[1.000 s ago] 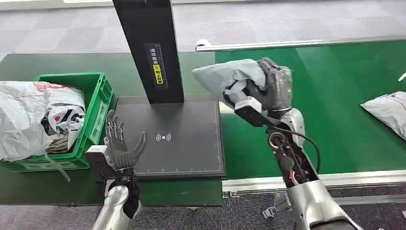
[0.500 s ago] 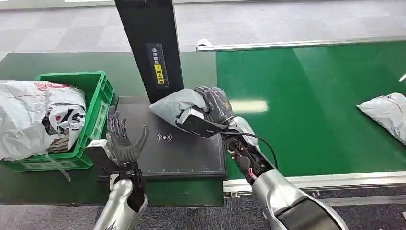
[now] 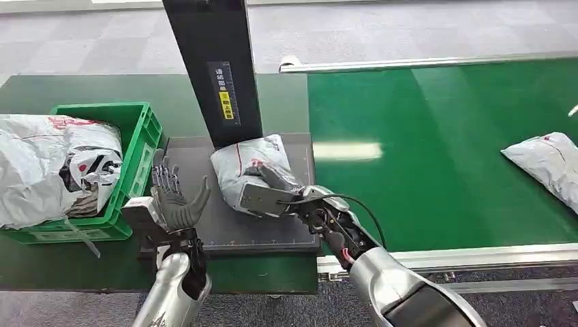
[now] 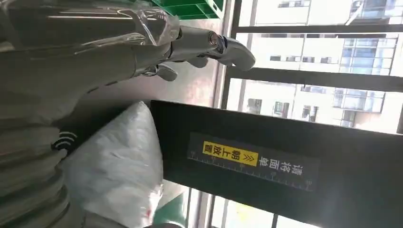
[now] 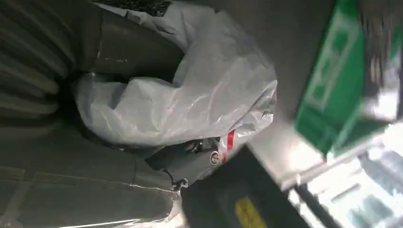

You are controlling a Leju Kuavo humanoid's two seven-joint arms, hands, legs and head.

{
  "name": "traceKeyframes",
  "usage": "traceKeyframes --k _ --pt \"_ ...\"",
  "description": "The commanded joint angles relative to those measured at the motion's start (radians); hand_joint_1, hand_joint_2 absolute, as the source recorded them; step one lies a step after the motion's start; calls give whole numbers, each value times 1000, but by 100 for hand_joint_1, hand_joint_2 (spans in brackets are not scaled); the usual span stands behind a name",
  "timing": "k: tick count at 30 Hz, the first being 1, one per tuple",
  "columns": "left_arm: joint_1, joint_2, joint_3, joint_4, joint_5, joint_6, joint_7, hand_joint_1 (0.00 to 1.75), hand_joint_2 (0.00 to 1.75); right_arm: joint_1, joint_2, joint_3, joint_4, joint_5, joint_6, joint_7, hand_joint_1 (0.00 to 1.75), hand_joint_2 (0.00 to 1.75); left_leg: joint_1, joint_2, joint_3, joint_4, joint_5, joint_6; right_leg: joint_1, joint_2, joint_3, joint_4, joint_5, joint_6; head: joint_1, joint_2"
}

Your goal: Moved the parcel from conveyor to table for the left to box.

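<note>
Now my right hand point(image 3: 269, 187) grips the crinkled grey plastic parcel point(image 3: 247, 167) on the black scan pad point(image 3: 204, 225).
Its soft, lumpy bag rests beside the black post point(image 3: 215, 68) with a yellow label; red print blurs, I think. My left hand point(image 3: 178, 203) hovers nearby, fingers spread, beside the green crate point(image 3: 140, 146).

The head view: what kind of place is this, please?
Probably a parcel-sorting station: a green conveyor belt carrying a bagged parcel, a black scanning platform with a post, and a green crate full of bagged parcels.
</note>
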State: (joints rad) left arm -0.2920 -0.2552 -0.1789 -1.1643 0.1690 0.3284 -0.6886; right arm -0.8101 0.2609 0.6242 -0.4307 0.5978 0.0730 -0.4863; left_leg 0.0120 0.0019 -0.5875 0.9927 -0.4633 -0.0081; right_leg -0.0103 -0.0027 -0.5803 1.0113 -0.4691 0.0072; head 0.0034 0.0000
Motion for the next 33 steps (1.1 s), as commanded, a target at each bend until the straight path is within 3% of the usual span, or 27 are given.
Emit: traceKeyframes --k 1,2,3,5,6,7,14,20,22,25,31,33 --pt "-116 16 -10 157 19 -27 41 0 175 10 -8 115 94 -190 582 -39 175 175 0 -2 1 -1 1 0 0 -2 2 -1 0 0 0 0" --pt "-115 16 -9 159 45 -66 51 0 175 7 -8 101 90 -218 617 -45 129 175 0 -3 2 -2 1 1 0 -3 3 -2 0 0 0 0" --pt "-112 17 -11 159 42 -68 47 0 175 5 -10 93 86 -232 630 -50 52 175 0 -2 2 -1 1 0 0 -2 2 -1 0 0 0 0" --pt "-111 17 -11 159 42 -69 46 0 175 4 -11 87 84 -241 637 -51 52 175 0 0 3 -2 0 0 0 0 3 -2 0 0 0 0" --pt "-107 18 -11 157 41 -73 45 0 175 0 -15 68 76 -270 652 -48 7 175 0 0 2 -1 0 0 0 -1 2 -1 0 0 0 0" --pt "-106 18 -12 156 35 -67 39 0 175 0 -16 58 72 -285 659 -47 0 175 0 -2 3 -2 1 0 0 -2 3 -2 0 -1 0 0" --pt "-118 20 4 168 26 -63 30 0 175 8 -41 73 -47 -362 730 -169 0 175 0 -1 2 -1 1 1 0 -1 2 -1 1 0 0 0" --pt "-109 24 7 163 26 -64 27 0 175 2 -57 57 -112 -405 749 -155 0 175 0 1 1 -1 0 0 0 0 1 -1 1 0 0 0" --pt "-109 24 8 162 24 -63 25 0 175 3 -55 28 -126 -441 731 -157 0 175 0 1 2 -1 0 0 0 0 2 -1 0 0 0 0" --pt "-93 27 17 146 17 -58 21 0 175 5 -66 -61 -188 -587 675 -26 0 175 0 0 1 -1 0 0 0 0 1 -1 0 0 0 0" --pt "-43 34 25 102 -4 -58 18 0 175 68 -118 -97 -340 -583 478 -7 0 175 0 0 2 -1 0 0 0 0 2 -1 0 0 0 0" --pt "-41 35 25 102 -4 -58 18 0 175 68 -118 -97 -341 -582 478 -7 0 175 0 0 2 -1 0 1 0 0 3 -2 0 0 0 0"
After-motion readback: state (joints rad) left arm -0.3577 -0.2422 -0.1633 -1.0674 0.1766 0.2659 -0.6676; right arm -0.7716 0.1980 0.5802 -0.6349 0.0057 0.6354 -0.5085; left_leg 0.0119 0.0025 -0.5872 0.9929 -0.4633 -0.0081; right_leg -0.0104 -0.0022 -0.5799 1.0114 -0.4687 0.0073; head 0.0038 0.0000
